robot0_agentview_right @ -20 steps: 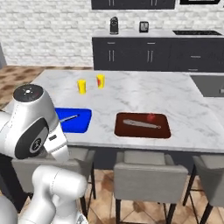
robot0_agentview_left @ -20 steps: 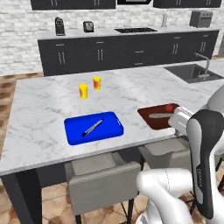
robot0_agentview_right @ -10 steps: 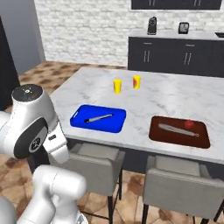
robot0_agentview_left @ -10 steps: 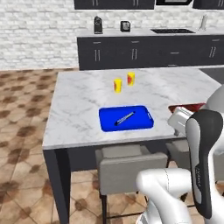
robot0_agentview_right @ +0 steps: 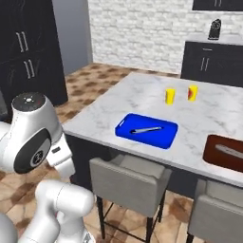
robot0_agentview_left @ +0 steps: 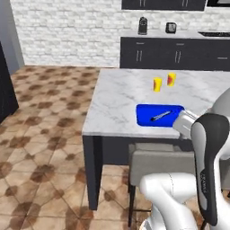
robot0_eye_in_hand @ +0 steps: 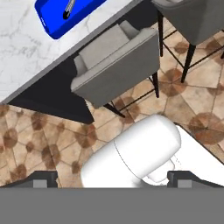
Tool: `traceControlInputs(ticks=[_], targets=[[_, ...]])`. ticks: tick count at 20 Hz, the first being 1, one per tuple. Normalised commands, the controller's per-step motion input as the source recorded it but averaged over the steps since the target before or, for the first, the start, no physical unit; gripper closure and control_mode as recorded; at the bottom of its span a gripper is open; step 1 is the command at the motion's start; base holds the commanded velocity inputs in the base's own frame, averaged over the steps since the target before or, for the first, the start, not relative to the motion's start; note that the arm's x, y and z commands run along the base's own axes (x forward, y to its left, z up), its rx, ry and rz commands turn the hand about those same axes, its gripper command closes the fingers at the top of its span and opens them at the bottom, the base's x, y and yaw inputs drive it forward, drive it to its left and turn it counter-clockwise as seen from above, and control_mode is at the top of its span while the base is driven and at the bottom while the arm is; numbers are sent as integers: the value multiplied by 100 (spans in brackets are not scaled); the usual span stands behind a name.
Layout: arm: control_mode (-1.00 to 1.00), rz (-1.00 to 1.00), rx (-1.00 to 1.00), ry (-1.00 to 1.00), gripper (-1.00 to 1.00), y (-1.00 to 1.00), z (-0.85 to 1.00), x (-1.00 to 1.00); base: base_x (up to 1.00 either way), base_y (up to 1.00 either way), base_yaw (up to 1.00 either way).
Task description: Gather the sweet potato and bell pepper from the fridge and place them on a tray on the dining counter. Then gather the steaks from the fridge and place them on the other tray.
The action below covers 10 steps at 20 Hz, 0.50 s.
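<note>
fingertips (robot0_eye_in_hand: 43, 178) sit far apart at the bottom corners of the hand view, so the gripper (robot0_eye_in_hand: 112, 179) stands fully spread with nothing between its jaws. it looks down past a grey chair (robot0_eye_in_hand: 116, 61) tucked under the dining counter (robot0_agentview_left: 117, 103), onto brown patterned floor tiles.

nearest on the marble top lies the blue tray (robot0_agentview_right: 146, 130), close to the counter's near edge, with a slim grey utensil (robot0_agentview_right: 146, 129) resting across it. further along the same edge, toward the right of the right base view, is the dark red-brown tray (robot0_agentview_right: 225, 151), with something pale and elongated on it that is too cut off to name. further in, two small yellow cups (robot0_agentview_right: 170, 96) stand side by side, just apart. beyond the island runs the dark cabinet run with a white worktop, a dark appliance (robot0_agentview_left: 143, 26) on it, backed by a pale brick wall.

the bell pepper, sweet potato and steaks cannot be made out here. a grey upright panel (robot0_agentview_right: 71, 35) at the room's far corner may be the fridge, though that is a guess.

judged from the empty hand, the robot is between deliveries. the next move would call for driving the base to the fridge and reaching onto a shelf for the next item.
</note>
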Motion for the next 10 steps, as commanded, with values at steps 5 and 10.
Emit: traceControlInputs(ticks=[5,10], targets=[[100,0,0,0,-100,0,0,0,1,37,42],[100,0,0,0,-100,0,0,0,6,30,37]])
